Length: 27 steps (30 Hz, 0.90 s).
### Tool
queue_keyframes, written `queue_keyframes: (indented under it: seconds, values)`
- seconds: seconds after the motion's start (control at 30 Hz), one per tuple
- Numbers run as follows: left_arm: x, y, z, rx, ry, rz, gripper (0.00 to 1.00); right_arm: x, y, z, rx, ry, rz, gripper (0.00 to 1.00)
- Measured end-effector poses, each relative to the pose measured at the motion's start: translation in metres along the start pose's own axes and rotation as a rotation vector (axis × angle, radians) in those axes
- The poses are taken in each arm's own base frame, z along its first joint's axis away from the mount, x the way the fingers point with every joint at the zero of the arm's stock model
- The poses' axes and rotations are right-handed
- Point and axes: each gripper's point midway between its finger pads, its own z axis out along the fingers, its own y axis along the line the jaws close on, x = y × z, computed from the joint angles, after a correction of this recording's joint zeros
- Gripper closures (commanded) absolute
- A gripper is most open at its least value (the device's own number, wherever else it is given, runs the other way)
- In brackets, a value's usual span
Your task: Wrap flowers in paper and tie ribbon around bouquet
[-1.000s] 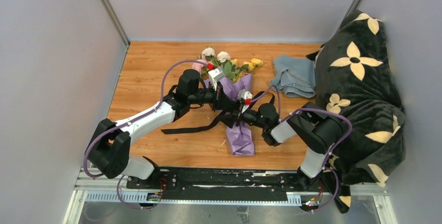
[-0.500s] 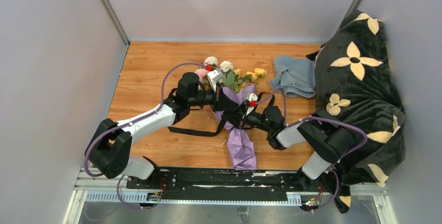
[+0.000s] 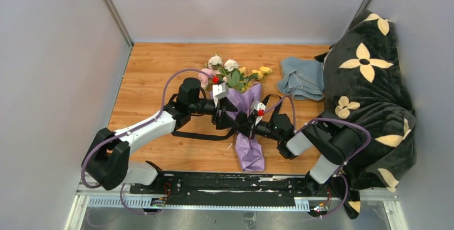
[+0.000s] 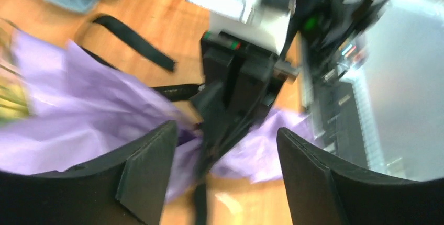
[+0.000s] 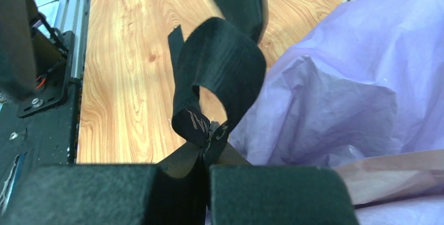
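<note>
Bouquet [image 3: 242,107]: flat on table [image 3: 150,75], flowers [image 3: 231,72] at 12 o'clock, paper [image 3: 249,152] tail at 6 o'clock
Ribbon [image 5: 217,63]: looped at the paper's waist, one end trailing toward 9 o'clock
Right gripper [image 5: 205,193]: jaws closed, pinching the ribbon loop
Left gripper [image 4: 225,178]: fingers spread apart, nothing between them

1 bouquet [image 3: 245,100]: 1 bunch of flowers [image 3: 233,72], 1 sheet of purple paper [image 3: 248,152]. 1 black ribbon [image 3: 201,135]. 1 grey-blue cloth [image 3: 301,77]. 1 black flower-print blanket [image 3: 369,80]. 2 tools: left tool [image 3: 227,119], right tool [image 3: 248,124]. 1 worktop [image 3: 150,75].
</note>
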Motion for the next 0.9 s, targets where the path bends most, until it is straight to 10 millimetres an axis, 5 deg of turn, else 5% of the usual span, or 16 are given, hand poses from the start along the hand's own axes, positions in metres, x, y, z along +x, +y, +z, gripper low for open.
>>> queue_keyframes:
  seconds: [0.23, 0.33, 0.67, 0.8, 0.9]
  values:
    - [0.009, 0.021, -0.028, 0.063, 0.203, 0.668, 0.08, -0.006, 0.017, -0.009, -0.109, 0.021, -0.159, 1.0]
    - [0.012, 0.025, -0.028, 0.139, 0.275, 0.788, 0.02, -0.004, 0.018, -0.012, -0.122, 0.048, -0.221, 1.0]
    - [0.036, -0.016, 0.004, 0.424, 0.296, 0.787, 0.12, 0.01, 0.015, -0.022, -0.133, 0.139, -0.338, 1.0]
    - [0.026, -0.019, 0.015, 0.413, 0.257, 0.777, 0.13, 0.013, 0.014, -0.023, -0.136, 0.151, -0.356, 1.0]
    - [0.017, -0.019, 0.022, 0.402, 0.226, 0.793, 0.24, 0.013, 0.014, -0.024, -0.137, 0.154, -0.367, 1.0]
